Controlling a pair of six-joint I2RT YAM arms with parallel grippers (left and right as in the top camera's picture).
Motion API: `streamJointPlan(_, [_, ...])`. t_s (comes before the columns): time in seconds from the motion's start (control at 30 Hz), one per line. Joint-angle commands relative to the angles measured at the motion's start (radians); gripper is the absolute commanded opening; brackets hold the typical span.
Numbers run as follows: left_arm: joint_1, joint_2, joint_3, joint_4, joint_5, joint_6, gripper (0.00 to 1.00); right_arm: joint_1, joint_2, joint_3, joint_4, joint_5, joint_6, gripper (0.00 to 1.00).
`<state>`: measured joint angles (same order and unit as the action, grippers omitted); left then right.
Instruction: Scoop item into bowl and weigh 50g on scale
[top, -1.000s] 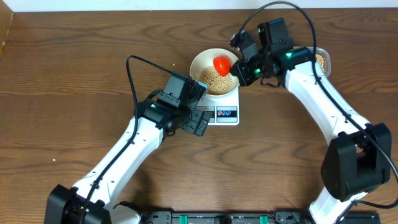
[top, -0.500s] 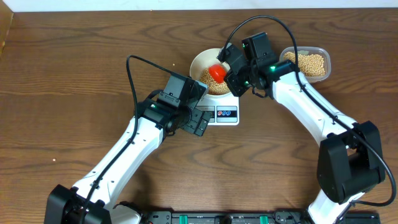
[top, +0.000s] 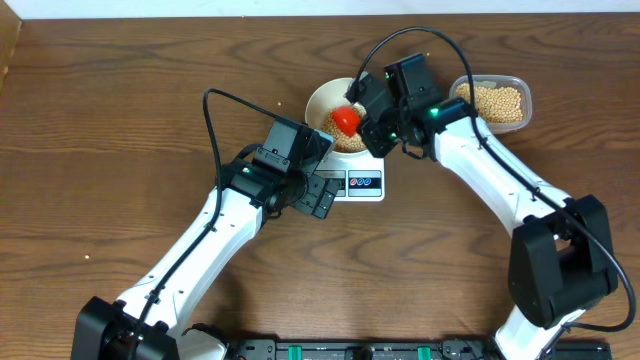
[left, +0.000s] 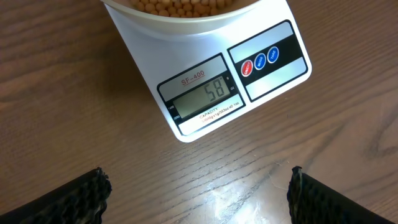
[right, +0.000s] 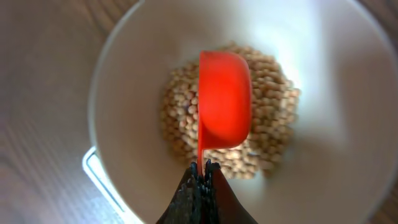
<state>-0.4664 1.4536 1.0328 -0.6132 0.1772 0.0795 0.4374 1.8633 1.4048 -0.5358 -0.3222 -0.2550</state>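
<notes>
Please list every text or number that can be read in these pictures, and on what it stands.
"SF-400": on the scale, above its display.
"58": on the display.
"CAPACITY": below the display; the finer print around it is too small to read.
Marks on the buttons: too small.

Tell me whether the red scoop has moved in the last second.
Yes. Overhead, the red scoop has shifted left and down the picture, from the right side of the bowl toward its middle.
</notes>
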Motion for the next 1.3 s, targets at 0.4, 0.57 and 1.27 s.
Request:
streamJointPlan(0.4, [0.002,0.011,-0.002,0.000,-0.010,0.006,0.93,0.021,0.005,-0.008,-0.026,-0.107,0.061,0.01])
streamJointPlan(0.57, [0.002,0.011,-0.002,0.000,-0.010,0.006,0.93,0.014,0.005,-0.008,-0.021,-0.107,0.130,0.01])
streamJointPlan(1.27, [0.002,0.011,-0.002,0.000,-0.010,0.006,0.93,-0.212,0.005,-0.005,0.134,-0.650,0.355,0.01])
